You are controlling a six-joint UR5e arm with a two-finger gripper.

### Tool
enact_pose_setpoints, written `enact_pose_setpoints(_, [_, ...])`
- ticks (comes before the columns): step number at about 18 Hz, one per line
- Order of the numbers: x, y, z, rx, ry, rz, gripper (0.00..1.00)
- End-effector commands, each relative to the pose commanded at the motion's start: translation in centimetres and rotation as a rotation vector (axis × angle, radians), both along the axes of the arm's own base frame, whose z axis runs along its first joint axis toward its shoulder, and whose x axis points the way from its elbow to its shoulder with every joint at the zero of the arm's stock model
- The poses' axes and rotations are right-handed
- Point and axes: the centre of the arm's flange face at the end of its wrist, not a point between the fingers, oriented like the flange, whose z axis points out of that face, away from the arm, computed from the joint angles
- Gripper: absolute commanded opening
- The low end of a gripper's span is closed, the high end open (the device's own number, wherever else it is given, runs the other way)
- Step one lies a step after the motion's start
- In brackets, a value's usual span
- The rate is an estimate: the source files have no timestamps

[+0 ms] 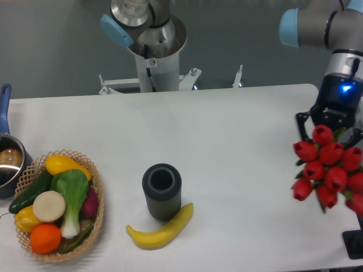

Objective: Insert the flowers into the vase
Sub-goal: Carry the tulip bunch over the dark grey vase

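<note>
While the white table (227, 130) fills most of the view, the UR5e arm (317, 28) enters from about one o'clock and bends down to the right edge at three o'clock. Its gripper (332, 131) hangs there with dark fingers (302, 123) showing on either side of the flowers (329, 173); the red tulip buds hide the fingertips, so whether the jaws are clamped on the stems cannot be told for sure, though the bunch sits directly under the wrist and clear of the tabletop. The bunch lies well apart from the vase (162, 191), which stands upright at about six o'clock of the table, its round opening facing up.

At eight o'clock sits a woven basket (97, 192) holding a green bok choy (71, 195), a dark cucumber (31, 191), a yellow squash (63, 165), a pale round slice (49, 206), an orange (45, 238) and a yellow pepper (26, 218). A steel pot (8, 164) with a blue handle (4, 102) stands at nine o'clock, just beside the basket. A banana (161, 229) lies touching the foot of the vase at its five o'clock side.
</note>
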Motion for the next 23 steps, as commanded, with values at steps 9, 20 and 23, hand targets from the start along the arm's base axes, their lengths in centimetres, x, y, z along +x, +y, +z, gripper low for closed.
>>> enact_pose_setpoints(9, [6.5, 4.7, -2.2, 0.235, -0.027, -0.243, 0.25])
enact_pose_setpoints(20, [13.3, 4.7, -2.9, 0.48, -0.096, -0.378, 0.25])
enact_pose_setpoints(23, [14.2, 5.1, -3.3, 0.492, -0.118, -0.392, 0.25])
